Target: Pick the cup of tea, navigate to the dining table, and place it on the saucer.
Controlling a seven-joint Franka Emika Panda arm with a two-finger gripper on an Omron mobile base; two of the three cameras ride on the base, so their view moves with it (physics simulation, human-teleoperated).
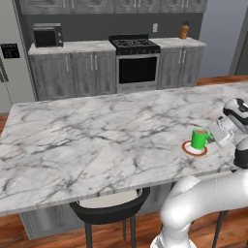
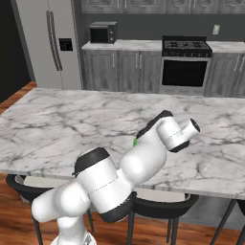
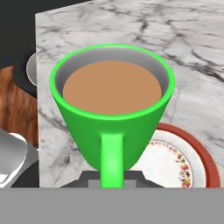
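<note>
The green cup of tea [image 1: 199, 138] stands upright over the red-rimmed saucer [image 1: 194, 150], near the front right of the white marble dining table [image 1: 97, 135]. Whether it touches the saucer is unclear. My gripper [image 1: 213, 137] is at the cup's right side, shut on its handle. In the hand view the cup [image 3: 112, 118] is close, full of brown tea, its handle between my fingertips [image 3: 89, 178]. The saucer [image 3: 175, 162] shows below and right of it. In the right base view my arm hides all but a green sliver of the cup [image 2: 135, 141].
A dark round chair [image 1: 109, 206] is tucked under the table's near edge, and another chair [image 2: 162, 203] is below my arm. Far behind stand grey cabinets with a stove [image 1: 135, 58], a microwave [image 1: 47, 35] and a fridge [image 2: 48, 43].
</note>
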